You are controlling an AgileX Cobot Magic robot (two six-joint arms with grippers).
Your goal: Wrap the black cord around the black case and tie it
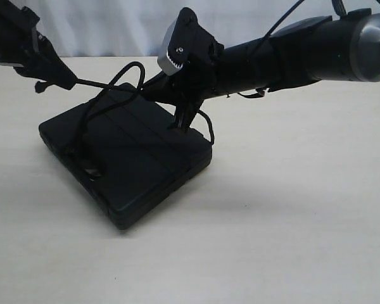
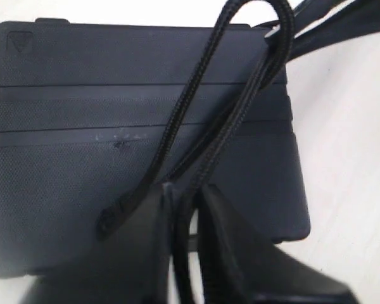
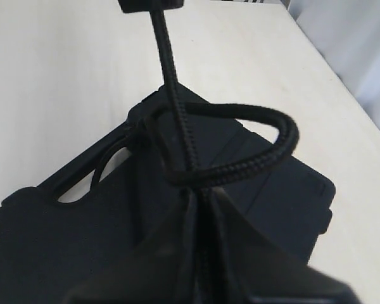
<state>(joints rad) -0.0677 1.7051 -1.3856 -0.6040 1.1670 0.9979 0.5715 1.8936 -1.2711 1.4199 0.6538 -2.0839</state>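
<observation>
A black case (image 1: 133, 171) is laid flat on a pale desk (image 1: 291, 221). Over its far half, a black cord (image 3: 168, 69) is pinched in the closed right tool (image 3: 201, 193). Farther back on the left, another stretch is clamped in the left tool (image 2: 185, 193).

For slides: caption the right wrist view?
Right gripper shut on the black cord, looped over the black case.
</observation>
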